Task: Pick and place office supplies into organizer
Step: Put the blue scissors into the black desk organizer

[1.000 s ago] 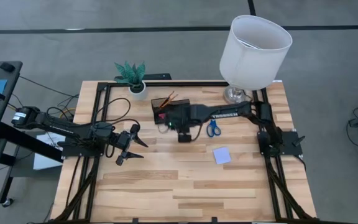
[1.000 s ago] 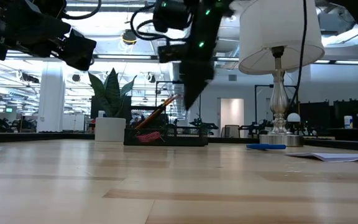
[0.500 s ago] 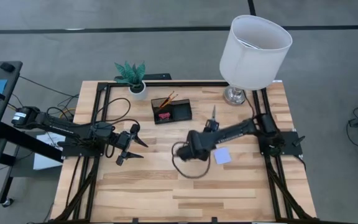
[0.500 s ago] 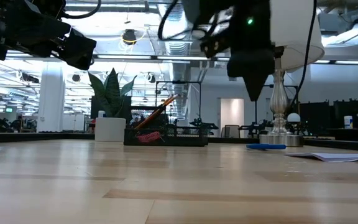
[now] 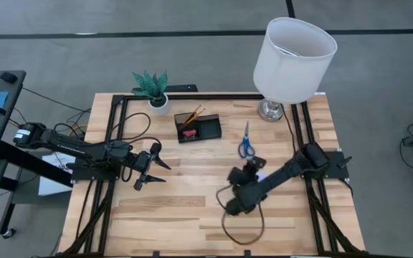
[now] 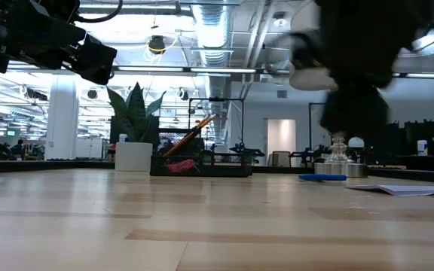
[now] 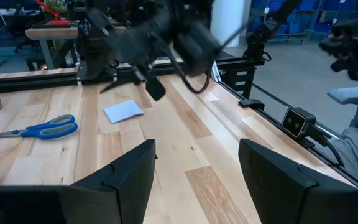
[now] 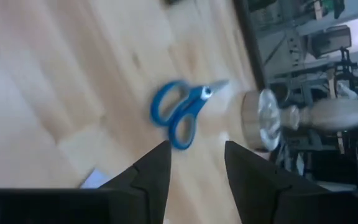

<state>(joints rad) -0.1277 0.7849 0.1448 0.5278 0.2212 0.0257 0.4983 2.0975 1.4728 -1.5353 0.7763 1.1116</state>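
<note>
High view, operator: you are looking down on a pale, plank-grained wooden table (image 5: 171, 215) framed by dark metal rails. Your left gripper (image 5: 151, 167) is hovering over the table's nine o'clock side, its two dark, tapered fingers (image 7: 129, 174) spread apart with nothing between them. Your right gripper (image 5: 253, 166) is hanging just right of the table's centre, directly above the pale blue square paper note pad (image 7: 123, 111), which is lying flat on the wood and is mostly hidden beneath it from above. In the right wrist view the angular black fingers (image 8: 151, 171) are standing partly parted, gripping nothing.

The scissors with glossy blue looped plastic handles and slim metal blades (image 5: 246, 142) are lying flat toward one o'clock from the centre, blades pointing at twelve, apart from the note pad. The small black rectangular desk organizer (image 5: 198, 127) is sitting at about twelve o'clock; two slender orange pencils (image 5: 192, 115) are leaning out of its taller cup section at the left end, and something small and pink (image 5: 188, 133) is showing inside it just below them. You cannot tell from these views what that pink piece is.

A lamp with a smooth white drum shade and a turned, shiny metal base (image 5: 295, 54) is standing at the one o'clock corner. A spiky green plant in a round white pot (image 5: 153, 89) is standing at eleven o'clock.
</note>
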